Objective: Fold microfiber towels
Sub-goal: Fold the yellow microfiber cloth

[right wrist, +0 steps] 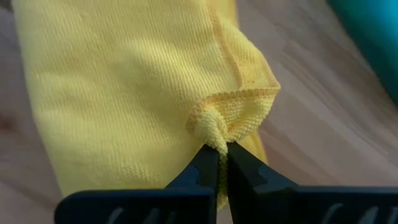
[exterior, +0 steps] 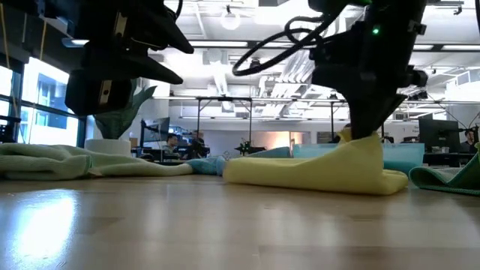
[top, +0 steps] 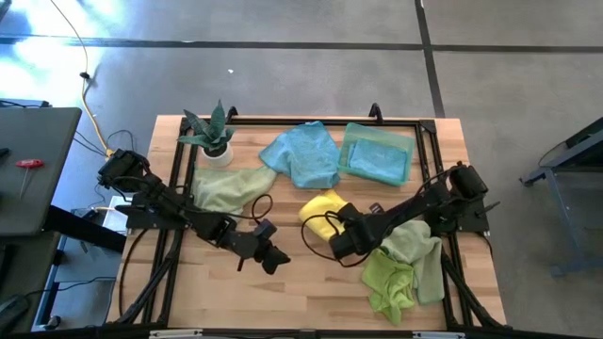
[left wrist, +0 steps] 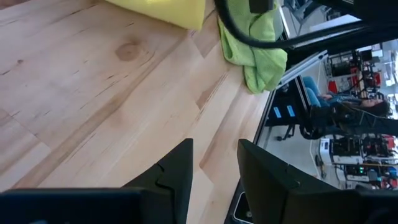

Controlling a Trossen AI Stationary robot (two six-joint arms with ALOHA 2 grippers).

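Note:
A yellow towel [top: 318,207] lies bunched at the table's middle, and my right gripper [right wrist: 222,152] is shut on it. My left gripper [top: 275,259] hovers open over bare wood to the left of it, with nothing between its fingers [left wrist: 180,165]. A light blue towel [top: 301,155] lies crumpled at the far middle. A teal bin with a blue towel [top: 377,155] in it stands beside it. A pale sage towel [top: 226,188] lies at the left. A lime green towel [top: 388,278] and another sage one [top: 419,247] lie at the near right, under my right arm. My right gripper pinches a bunched piece of the yellow towel's hemmed edge [right wrist: 219,127] between its two fingertips, coming steeply from above. In the low view the held part [exterior: 358,144] is drawn up into a peak, while the rest of the towel [exterior: 300,174] lies on the table.
A spiky green plant in a white pot [top: 213,139] stands at the far left corner. A black rail frame [top: 311,120] runs along the table's far and side edges. Bare wood [top: 283,292] lies near the front edge.

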